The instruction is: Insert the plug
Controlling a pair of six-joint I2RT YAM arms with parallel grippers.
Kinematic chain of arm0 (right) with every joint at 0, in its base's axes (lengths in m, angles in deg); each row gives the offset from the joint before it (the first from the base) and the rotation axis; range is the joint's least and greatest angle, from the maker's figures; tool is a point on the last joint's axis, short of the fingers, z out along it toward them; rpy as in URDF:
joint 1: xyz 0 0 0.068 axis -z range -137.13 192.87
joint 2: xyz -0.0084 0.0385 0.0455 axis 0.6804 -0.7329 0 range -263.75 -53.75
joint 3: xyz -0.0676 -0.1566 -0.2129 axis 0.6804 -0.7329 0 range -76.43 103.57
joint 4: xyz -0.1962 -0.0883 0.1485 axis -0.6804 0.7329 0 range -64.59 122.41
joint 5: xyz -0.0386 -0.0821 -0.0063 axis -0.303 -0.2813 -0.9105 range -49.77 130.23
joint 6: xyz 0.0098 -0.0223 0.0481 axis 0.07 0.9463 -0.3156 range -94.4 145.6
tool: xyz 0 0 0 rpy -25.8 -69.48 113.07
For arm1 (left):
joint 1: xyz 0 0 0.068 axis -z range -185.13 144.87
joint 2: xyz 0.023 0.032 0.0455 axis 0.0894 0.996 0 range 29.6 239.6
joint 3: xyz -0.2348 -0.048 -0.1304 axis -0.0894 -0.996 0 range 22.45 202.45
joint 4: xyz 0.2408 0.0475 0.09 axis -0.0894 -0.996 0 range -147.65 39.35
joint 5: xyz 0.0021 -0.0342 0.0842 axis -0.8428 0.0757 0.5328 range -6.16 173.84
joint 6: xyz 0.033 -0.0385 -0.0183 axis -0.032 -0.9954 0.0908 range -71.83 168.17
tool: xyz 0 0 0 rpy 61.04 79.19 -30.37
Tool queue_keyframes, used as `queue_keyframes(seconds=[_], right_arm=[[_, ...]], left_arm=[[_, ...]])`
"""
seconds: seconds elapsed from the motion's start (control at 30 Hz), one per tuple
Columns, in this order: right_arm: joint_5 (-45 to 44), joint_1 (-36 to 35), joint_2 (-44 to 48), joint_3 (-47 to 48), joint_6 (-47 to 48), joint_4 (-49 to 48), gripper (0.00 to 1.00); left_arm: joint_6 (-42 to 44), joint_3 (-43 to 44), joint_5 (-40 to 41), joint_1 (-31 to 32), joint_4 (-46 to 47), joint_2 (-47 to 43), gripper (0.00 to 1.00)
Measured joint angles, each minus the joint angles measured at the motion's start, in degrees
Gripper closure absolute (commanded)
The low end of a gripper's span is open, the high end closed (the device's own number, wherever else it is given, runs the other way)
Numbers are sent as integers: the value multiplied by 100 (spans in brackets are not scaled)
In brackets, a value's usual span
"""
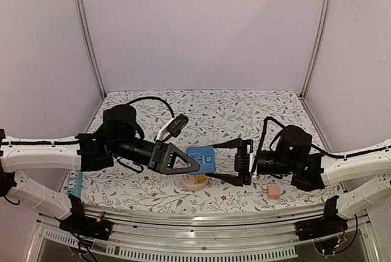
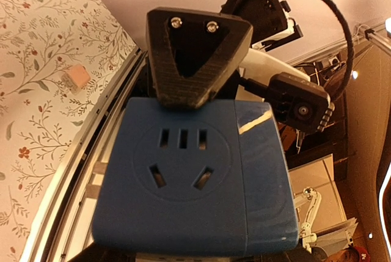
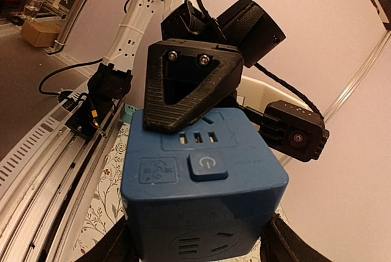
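Top view first: the blue socket cube point(image 1: 203, 159) is held up off the flowered tablecloth point(image 1: 244, 112), roughly mid-table toward the front edge, and I've got both arms at it. The left gripper point(image 1: 194, 164) comes in from the left and is clamped on it top and bottom. Its flat triangular finger lies over the cube's top. The right gripper point(image 1: 214, 163) comes in from the right, with one finger along the far side and one along the near side. A pink round piece point(image 1: 194, 182) shows right by the cube's near edge, and a small pink cube point(image 1: 274, 191) lies on the cloth near the right arm.

Left wrist cam: the outlet face point(image 2: 183, 158) fills most of the frame, with the right gripper's finger point(image 2: 195, 54) showing at the top edge. My own fingers are just dark slivers at the bottom.

Right wrist cam: I'm looking at the side with the power button point(image 3: 208, 165). My own fingers point(image 3: 113, 245) hug the two sides at the bottom of frame, but that claw is opening, letting go of it. The left arm's finger sits on top.
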Motion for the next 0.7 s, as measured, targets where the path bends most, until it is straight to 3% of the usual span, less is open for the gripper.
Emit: queue_keyframes(seconds=[0.6, 0.7], right_arm=[[293, -57, -546, 562, 37, 269, 31], [337, -57, -553, 579, 35, 262, 27]], left_arm=[[-66, 0, -17, 15, -118, -101, 100], [-61, 0, -15, 20, -140, -131, 100]])
